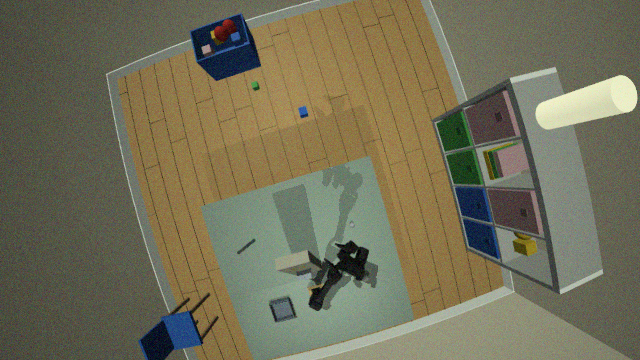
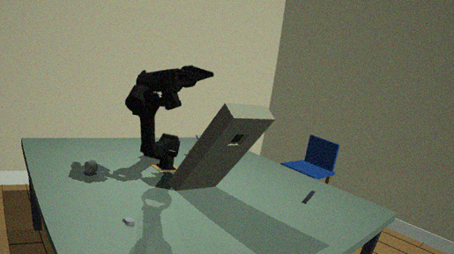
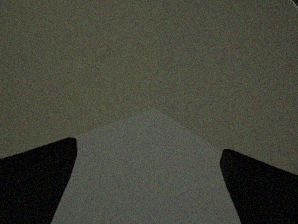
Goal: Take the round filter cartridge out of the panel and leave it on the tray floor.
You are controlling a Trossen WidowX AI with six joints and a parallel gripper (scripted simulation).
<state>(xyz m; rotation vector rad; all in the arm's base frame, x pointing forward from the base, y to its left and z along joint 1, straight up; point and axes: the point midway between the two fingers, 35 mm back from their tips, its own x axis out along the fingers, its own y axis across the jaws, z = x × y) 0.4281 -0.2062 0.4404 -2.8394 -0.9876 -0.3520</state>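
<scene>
The service panel is a tilted box on the table. Its robot-facing face is turned away in the exterior view, and I cannot make out the round cartridge or its slots in any view. The tray is a small dark-rimmed square on the table; no cartridge shows on its grey floor. My gripper is open, its black fingers wide apart with nothing between them in the wrist view. It is raised above the height of the panel's top, to the left of it in the exterior view, touching nothing.
A small pale piece, a dark flat strip and a short grey cylinder lie on the table. The wrist view shows only plain surfaces beyond the fingers. A blue chair stands beyond the table.
</scene>
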